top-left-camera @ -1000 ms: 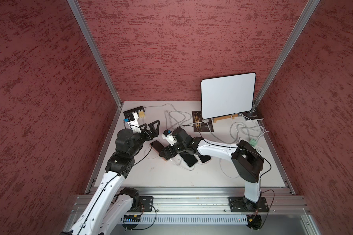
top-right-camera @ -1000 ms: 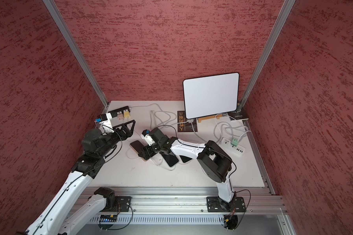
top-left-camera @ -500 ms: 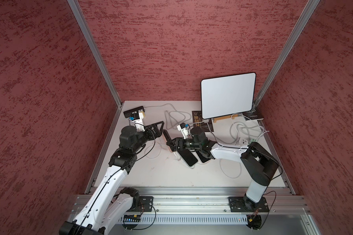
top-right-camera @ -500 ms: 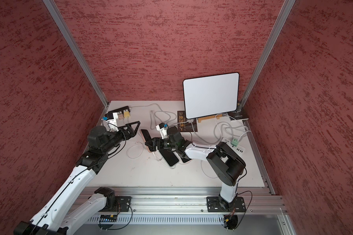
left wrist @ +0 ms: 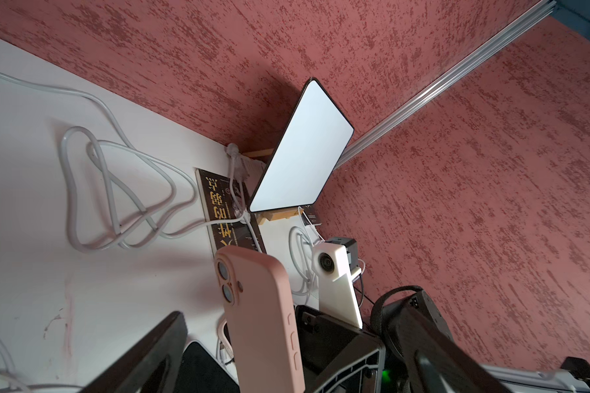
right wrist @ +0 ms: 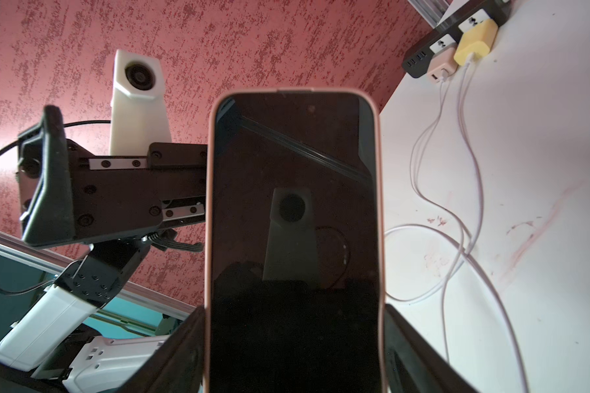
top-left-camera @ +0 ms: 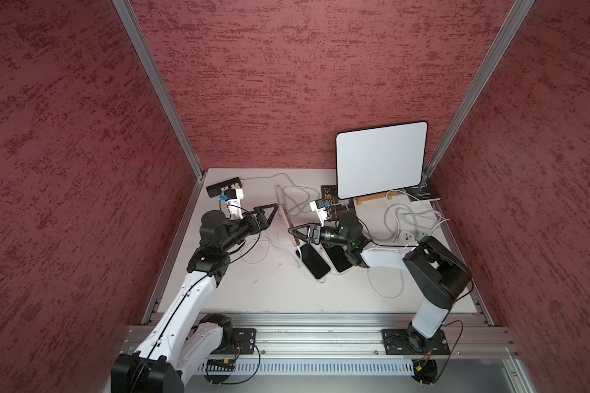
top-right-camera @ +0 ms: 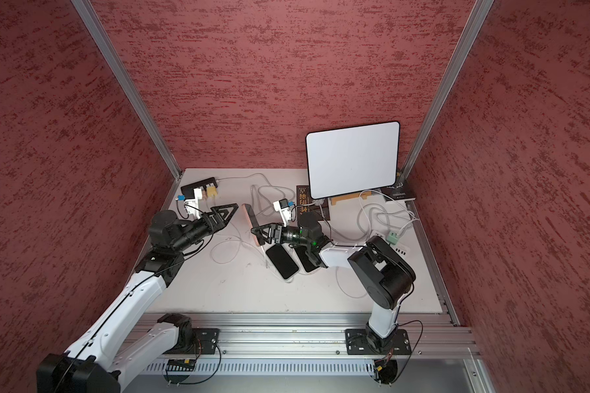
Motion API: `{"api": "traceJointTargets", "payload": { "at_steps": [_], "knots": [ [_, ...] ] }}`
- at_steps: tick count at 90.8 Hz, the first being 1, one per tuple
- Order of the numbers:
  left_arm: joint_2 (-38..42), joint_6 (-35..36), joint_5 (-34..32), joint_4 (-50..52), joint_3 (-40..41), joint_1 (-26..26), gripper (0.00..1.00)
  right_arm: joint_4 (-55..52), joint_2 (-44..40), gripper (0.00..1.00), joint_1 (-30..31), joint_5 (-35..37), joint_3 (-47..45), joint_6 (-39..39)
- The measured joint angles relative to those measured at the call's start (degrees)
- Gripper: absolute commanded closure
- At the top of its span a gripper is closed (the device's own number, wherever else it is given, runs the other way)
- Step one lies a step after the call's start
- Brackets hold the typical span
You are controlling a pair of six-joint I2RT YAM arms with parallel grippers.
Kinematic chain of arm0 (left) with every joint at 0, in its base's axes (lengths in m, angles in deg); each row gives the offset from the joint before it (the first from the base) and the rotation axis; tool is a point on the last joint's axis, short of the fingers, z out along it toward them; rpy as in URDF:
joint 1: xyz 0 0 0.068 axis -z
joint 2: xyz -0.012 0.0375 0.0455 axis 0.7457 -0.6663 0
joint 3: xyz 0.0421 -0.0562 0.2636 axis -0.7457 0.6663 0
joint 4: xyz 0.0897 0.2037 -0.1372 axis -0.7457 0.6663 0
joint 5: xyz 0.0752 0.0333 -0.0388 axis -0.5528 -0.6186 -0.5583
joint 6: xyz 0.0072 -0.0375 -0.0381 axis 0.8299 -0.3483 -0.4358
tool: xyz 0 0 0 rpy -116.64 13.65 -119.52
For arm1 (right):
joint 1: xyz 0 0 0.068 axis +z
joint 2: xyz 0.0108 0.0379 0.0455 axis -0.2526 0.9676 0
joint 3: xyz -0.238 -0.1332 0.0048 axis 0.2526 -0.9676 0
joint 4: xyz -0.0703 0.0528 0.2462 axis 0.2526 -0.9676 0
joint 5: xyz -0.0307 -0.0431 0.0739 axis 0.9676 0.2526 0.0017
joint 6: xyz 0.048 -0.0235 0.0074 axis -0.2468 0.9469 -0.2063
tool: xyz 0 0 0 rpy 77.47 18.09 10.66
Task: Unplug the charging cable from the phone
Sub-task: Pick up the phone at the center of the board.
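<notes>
A phone (top-left-camera: 286, 221) (top-right-camera: 251, 223) in a pink case stands tilted on end above the table, dark screen (right wrist: 293, 221) towards the right wrist camera. My right gripper (top-left-camera: 295, 234) (top-right-camera: 258, 233) (right wrist: 293, 340) is shut on its lower part, one finger on each long edge. My left gripper (top-left-camera: 269, 217) (top-right-camera: 227, 214) (left wrist: 293, 367) is open, its tips just left of the phone's upper end. The case's back (left wrist: 263, 323) shows at the lower middle of the left wrist view. A white charging cable (left wrist: 221, 331) (top-left-camera: 252, 253) curls at the phone's lower end; the port itself is hidden.
Two dark phones (top-left-camera: 315, 260) (top-left-camera: 338, 257) lie flat below the right gripper. A black power strip (top-left-camera: 223, 185) with chargers sits at the back left. A white tablet (top-left-camera: 380, 158) on a wooden stand, a black book (top-left-camera: 331, 200), loose cable loops (top-left-camera: 295, 199) and a white socket block (top-left-camera: 407, 234) fill the back right.
The right gripper has tipped the phone up from lying low to standing on end and shifted it right. The left gripper has reached right, closer to the phone's top.
</notes>
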Motion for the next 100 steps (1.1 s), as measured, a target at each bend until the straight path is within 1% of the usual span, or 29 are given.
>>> {"api": "traceJointTargets", "payload": {
  "at_steps": [13,24,34,48,59,71,100],
  "knots": [
    [-1.88,-2.38,4.20,-5.18,0.87,-0.11,0.00,1.62,-1.84,0.91,-0.72,-2.99,-0.13,-0.81],
    [-3.34,-4.66,8.22,-11.91,2.10,-0.13,0.00,2.73,-3.91,0.91,-0.83,-5.07,-0.13,-1.16],
    [-4.07,-6.10,10.69,-16.09,2.71,-0.13,0.00,3.23,-5.42,0.91,-0.83,-6.45,-0.13,-1.44],
    [-4.09,-6.56,12.41,-19.39,2.78,0.02,0.00,4.07,-6.32,0.91,-0.83,-7.50,-0.13,-2.10],
    [-4.57,-6.62,13.46,-21.44,2.78,0.63,0.00,6.03,-6.29,0.91,-0.85,-8.44,-0.13,-4.13],
    [-5.73,-6.73,13.94,-22.34,2.78,1.33,0.00,9.38,-6.25,0.91,-0.85,-9.16,-0.13,-6.47],
    [-6.49,-6.75,14.80,-23.58,2.78,2.80,0.00,11.43,-5.73,0.91,-0.59,-9.97,-0.20,-8.13]
  ]
}}
